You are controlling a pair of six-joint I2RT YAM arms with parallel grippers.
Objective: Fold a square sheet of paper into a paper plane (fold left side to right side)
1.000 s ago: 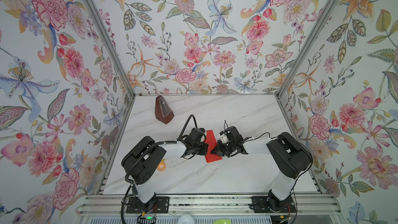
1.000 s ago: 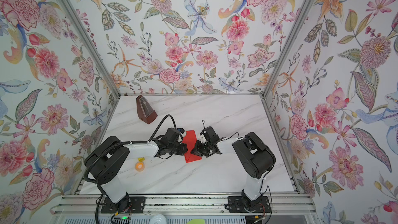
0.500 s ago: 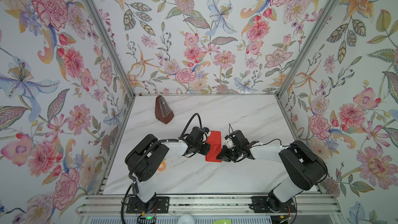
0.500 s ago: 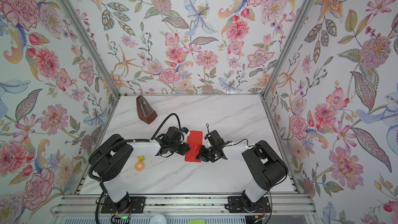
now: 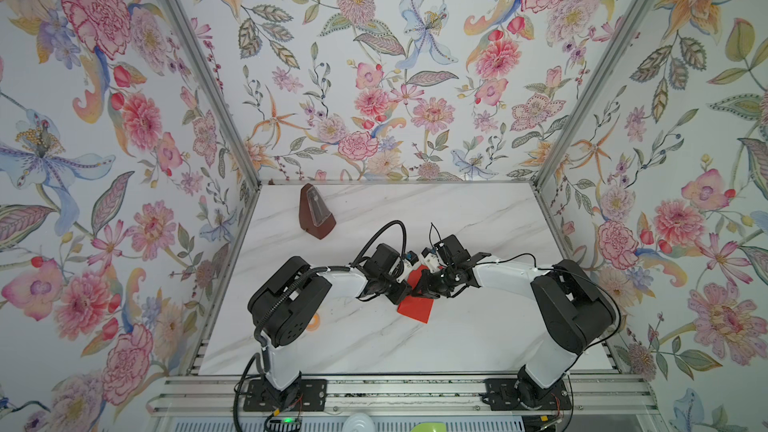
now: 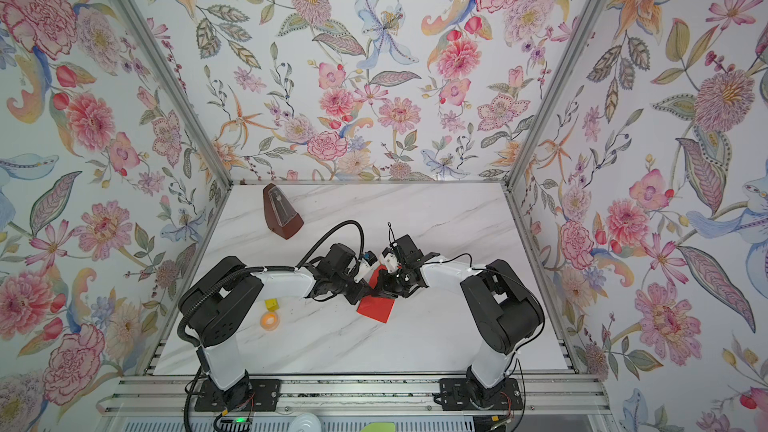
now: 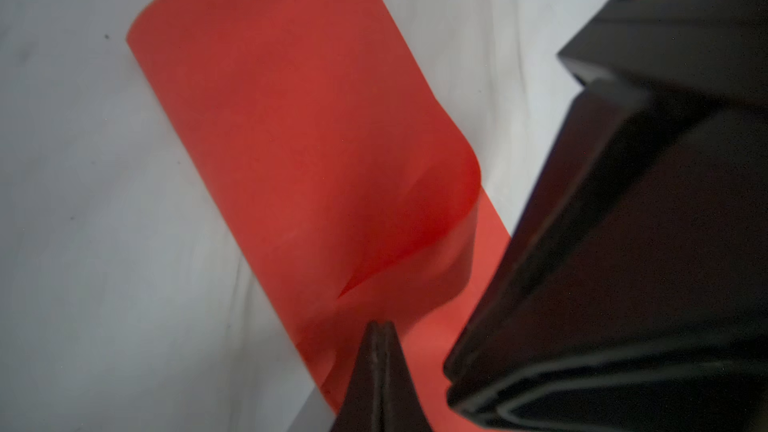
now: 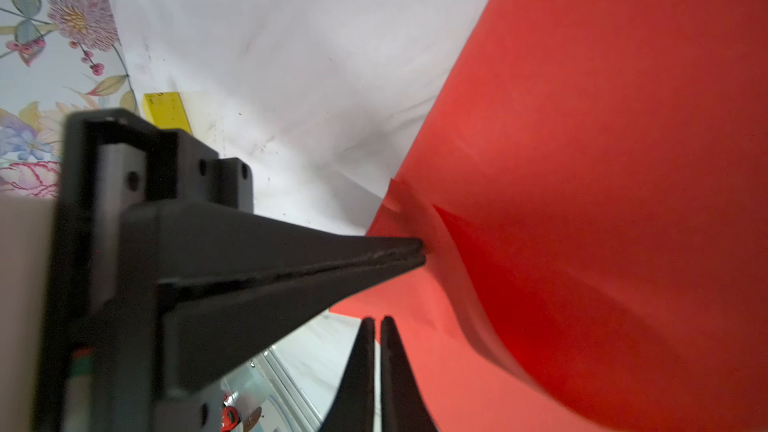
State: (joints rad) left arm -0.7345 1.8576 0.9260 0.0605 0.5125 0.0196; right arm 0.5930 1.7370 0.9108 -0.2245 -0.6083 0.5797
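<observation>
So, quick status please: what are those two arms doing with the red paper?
Both shut: left end effector tip on the red sheet, right end effector alongside. Sheet folded over, top layer bulging, uncreased. Clear of it: metronome, yellow block.

Shining bright and even from above in both top views, leaving faint shadows on the white table (image 5: 478,218). Blurring close up in the wrist views, shading the curled red paper (image 7: 291,118) darkly.
</observation>
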